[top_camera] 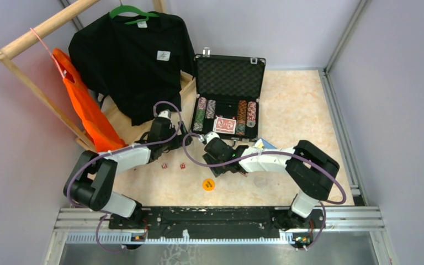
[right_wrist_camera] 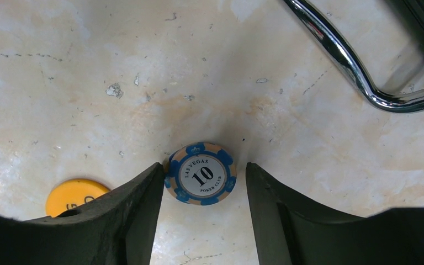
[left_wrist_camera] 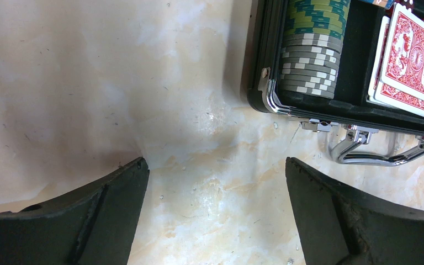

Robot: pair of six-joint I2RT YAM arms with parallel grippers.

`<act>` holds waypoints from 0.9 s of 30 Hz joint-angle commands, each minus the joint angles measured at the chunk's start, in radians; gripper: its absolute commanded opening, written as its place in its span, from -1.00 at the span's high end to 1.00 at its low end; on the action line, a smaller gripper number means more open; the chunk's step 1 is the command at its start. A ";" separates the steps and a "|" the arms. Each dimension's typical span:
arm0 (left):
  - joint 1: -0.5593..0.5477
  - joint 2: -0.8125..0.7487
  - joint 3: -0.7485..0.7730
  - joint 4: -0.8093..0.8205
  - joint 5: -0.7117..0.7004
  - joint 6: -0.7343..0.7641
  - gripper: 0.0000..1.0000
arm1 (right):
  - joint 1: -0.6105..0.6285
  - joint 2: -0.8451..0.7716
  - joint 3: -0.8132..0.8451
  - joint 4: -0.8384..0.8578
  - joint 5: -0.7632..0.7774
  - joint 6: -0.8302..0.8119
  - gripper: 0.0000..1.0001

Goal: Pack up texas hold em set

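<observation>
On our right gripper point(right_wrist_camera: 204, 167) the jaws are half open and closing, straddling a blue "10" chip point(right_wrist_camera: 200, 174) that lies flat on the surface point(right_wrist_camera: 77, 94), near the handle point(right_wrist_camera: 337, 61) of the open case point(top_camera: 229, 77). Our left gripper point(left_wrist_camera: 215, 161) hangs by the case's front left corner, jaws released. A yellow token point(right_wrist_camera: 74, 194) lies near the chip.

Top cam: case point(top_camera: 229, 96) open at the back, foam lid upright, chip rows point(top_camera: 225, 113) and red-backed cards point(top_camera: 224, 125) in the tray. My left gripper point(top_camera: 180, 134) is just off its front-left corner and my right gripper point(top_camera: 223, 165) is low in front. Two red dice point(top_camera: 164, 165) and an orange token point(top_camera: 208, 184) lie loose on the table point(top_camera: 303, 105). Can't read either jaw state from here.
</observation>
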 commanded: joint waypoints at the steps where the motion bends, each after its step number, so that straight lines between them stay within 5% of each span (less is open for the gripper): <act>1: -0.004 0.021 0.011 -0.023 0.015 0.005 -0.98 | 0.007 -0.042 0.014 0.013 -0.003 -0.006 -0.11; 15: -0.004 0.018 0.010 -0.024 0.013 0.006 -0.98 | 0.008 -0.037 0.014 0.020 0.004 0.012 0.23; 27: -0.003 0.025 0.013 -0.022 0.024 0.006 -0.98 | 0.007 -0.060 0.049 0.002 0.031 0.008 0.33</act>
